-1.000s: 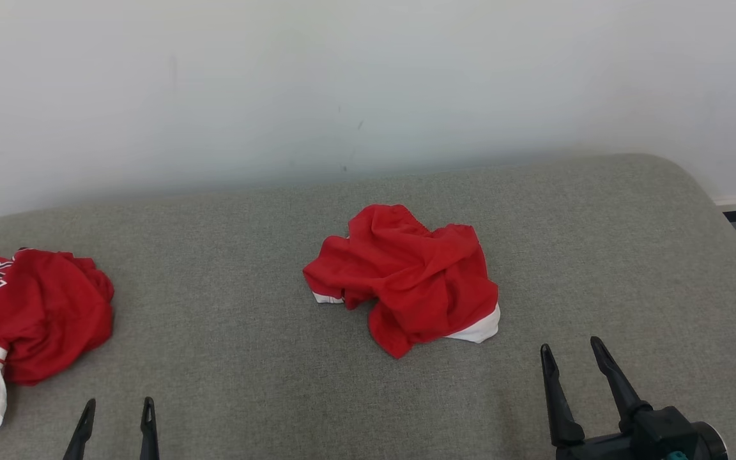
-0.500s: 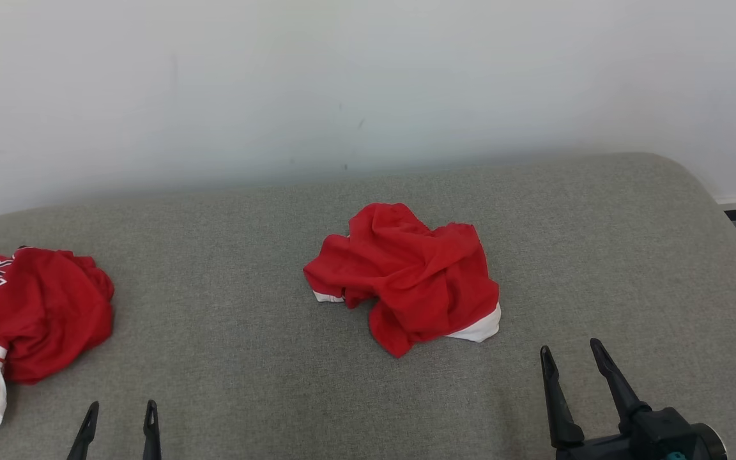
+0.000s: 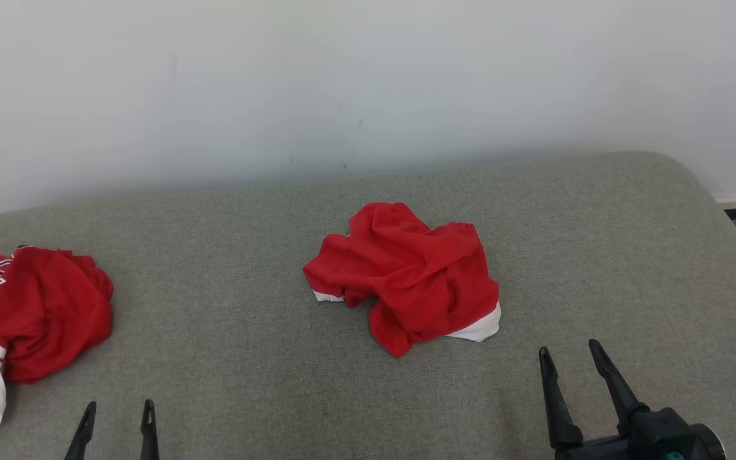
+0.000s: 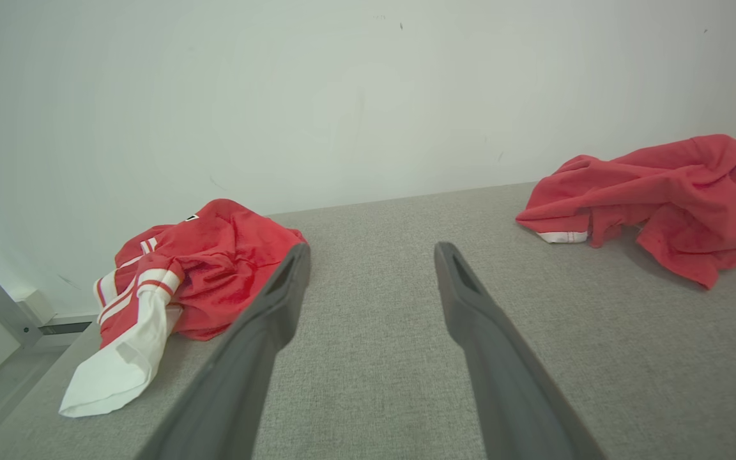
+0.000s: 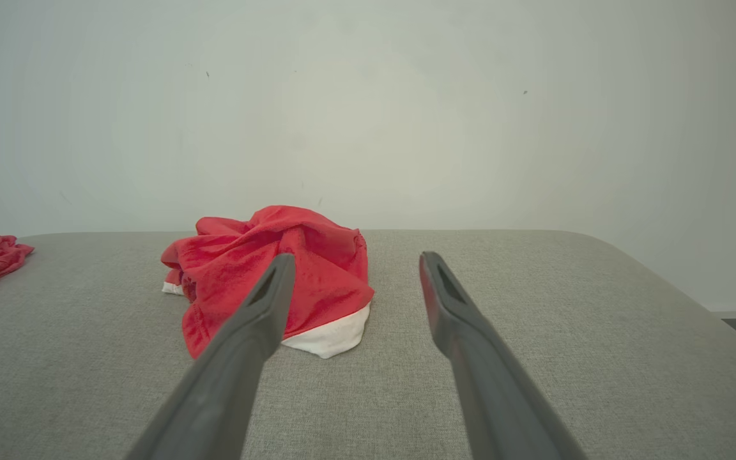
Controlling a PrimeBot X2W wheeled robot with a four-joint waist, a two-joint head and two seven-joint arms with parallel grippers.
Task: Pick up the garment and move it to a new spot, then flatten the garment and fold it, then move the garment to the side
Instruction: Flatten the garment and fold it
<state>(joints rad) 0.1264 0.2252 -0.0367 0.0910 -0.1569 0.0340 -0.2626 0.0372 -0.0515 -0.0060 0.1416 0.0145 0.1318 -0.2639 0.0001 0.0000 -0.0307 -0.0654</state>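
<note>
From the head: a crumpled red garment (image 3: 406, 275) lies mid-table on the grey cloth-covered table (image 3: 227, 332), a red-and-white jersey (image 3: 36, 313) heaped at the left edge. The left gripper (image 3: 119, 406) and right gripper (image 3: 568, 348) hover near the front edge – fingers spread, holding nothing.

Left wrist: parted fingers (image 4: 266, 319) point between jersey (image 4: 214, 268) and garment (image 4: 662, 191), well apart from both.

Right wrist: spread fingers (image 5: 464, 332) aim just right of the garment (image 5: 323, 268), short of touching it.
</note>
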